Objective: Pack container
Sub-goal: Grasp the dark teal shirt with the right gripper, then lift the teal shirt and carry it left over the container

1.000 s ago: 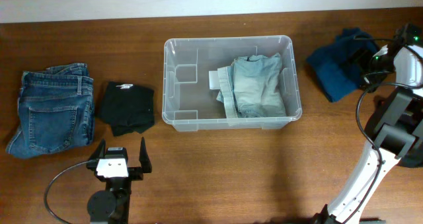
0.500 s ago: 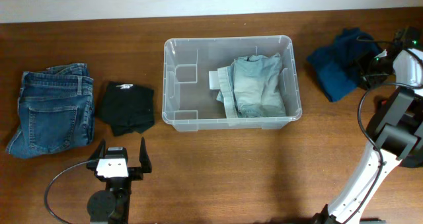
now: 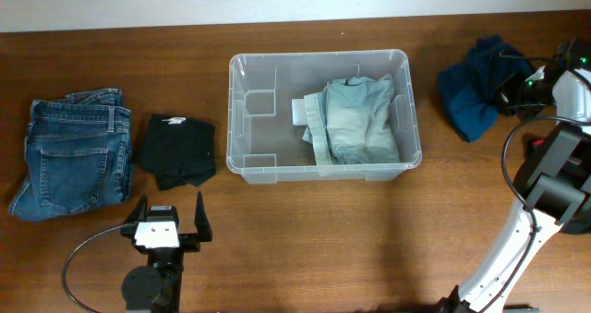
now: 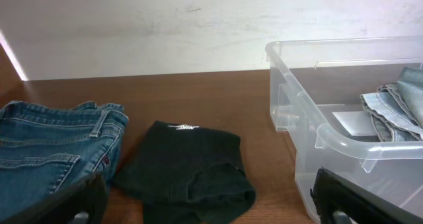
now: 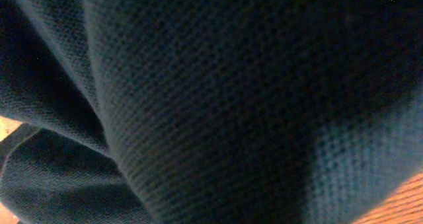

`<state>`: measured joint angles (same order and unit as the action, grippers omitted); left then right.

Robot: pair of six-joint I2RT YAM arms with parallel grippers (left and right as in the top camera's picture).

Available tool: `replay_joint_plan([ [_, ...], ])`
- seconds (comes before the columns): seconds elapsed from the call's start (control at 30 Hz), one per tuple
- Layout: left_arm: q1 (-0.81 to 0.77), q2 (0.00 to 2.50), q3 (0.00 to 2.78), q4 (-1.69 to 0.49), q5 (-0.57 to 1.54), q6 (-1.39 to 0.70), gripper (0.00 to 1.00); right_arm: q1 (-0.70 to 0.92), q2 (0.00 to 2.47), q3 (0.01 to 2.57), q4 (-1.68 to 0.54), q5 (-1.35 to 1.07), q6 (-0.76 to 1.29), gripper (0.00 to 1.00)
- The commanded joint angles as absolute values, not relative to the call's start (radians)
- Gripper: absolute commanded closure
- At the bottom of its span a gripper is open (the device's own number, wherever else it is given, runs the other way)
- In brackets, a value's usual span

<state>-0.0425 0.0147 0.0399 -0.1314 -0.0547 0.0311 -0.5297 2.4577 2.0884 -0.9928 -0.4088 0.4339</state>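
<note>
- In the upper middle of the overhead view stands the container point(image 3: 268, 121), with its long sides parallel to the top edge of the frame.
- Its right half holds folded light blue jeans point(image 3: 358, 119). Its left half is bare plastic.
- To the left of the container, with a narrow strip of table point(image 3: 369, 244) between them, lies a folded black garment point(image 3: 175, 150). Just beside it, further left, lie folded blue jeans point(image 3: 74, 152) that reach almost to the left edge of the frame.
- At the lower left the left gripper point(image 3: 169, 211) sits below the black garment, apart from it. Its jaws are spread wide and hold nothing.
- In the left wrist view the fingers point(image 4: 79, 203) show only in the two bottom corners, and the container's near corner is at the right.
- At the upper right a dark blue garment point(image 3: 469, 96) lies close to the container's right wall.
- The right gripper point(image 3: 511, 93) is on the right edge of this garment. The right wrist view is filled with dark cloth, and its jaws are shut on it.
- A wide band of free wood runs below the container across the lower middle of the frame.
</note>
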Motion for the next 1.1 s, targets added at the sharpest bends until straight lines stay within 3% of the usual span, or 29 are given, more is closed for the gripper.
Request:
replay_joint_plan([
  [0.0, -0.038, 0.007, 0.032, -0.128, -0.041, 0.047, 0.01, -0.537, 2.447, 2.084, -0.982, -0.412, 0.348, 0.96],
  [0.6, -0.038, 0.007, 0.032, -0.128, -0.041, 0.047, 0.01, -0.468, 1.966, 2.136, -1.008, -0.42, 0.278, 0.96],
  [1.07, -0.038, 0.007, 0.032, -0.128, -0.04, 0.047, 0.01, 0.021, 1.784, 2.136, -0.985, -0.534, 0.269, 0.96],
])
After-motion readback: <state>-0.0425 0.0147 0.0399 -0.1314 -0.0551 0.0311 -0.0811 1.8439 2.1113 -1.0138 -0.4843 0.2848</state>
